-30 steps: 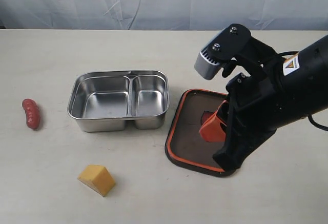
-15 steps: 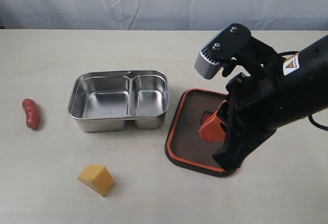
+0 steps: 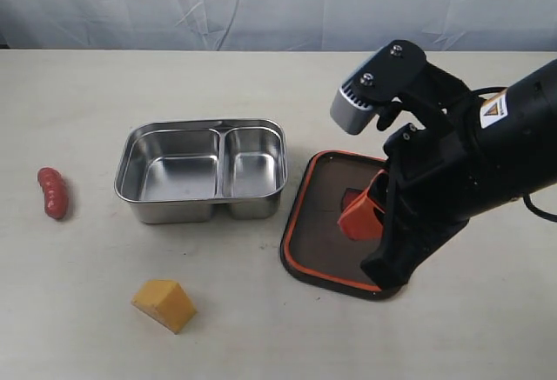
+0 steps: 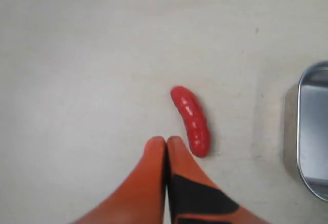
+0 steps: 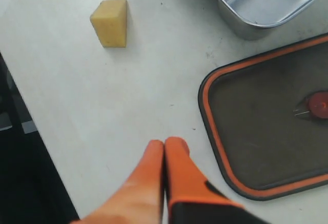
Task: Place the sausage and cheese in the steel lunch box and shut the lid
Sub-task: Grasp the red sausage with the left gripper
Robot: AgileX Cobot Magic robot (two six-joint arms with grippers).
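Unmoved against the earlier frames, arm and items alike. Steel lunch box [image 3: 174, 210] sits centre-left of the exterior view, both compartments bare, long axis left-right. Lid [image 3: 326, 223] lies flat just right of it, seal side up, near the right gripper [image 5: 164, 144], pressed closed on nothing. Cheese [image 3: 164, 304] at lower left: probably light, stiff, smooth-faced and slippery; best pinched across flat sides. Sausage [image 3: 54, 193] at far left, long axis near vertical in frame, slightly bowed; likely light, ridged; best taken mid-length. Left gripper [image 4: 166, 142] hangs well above it, closed, empty.
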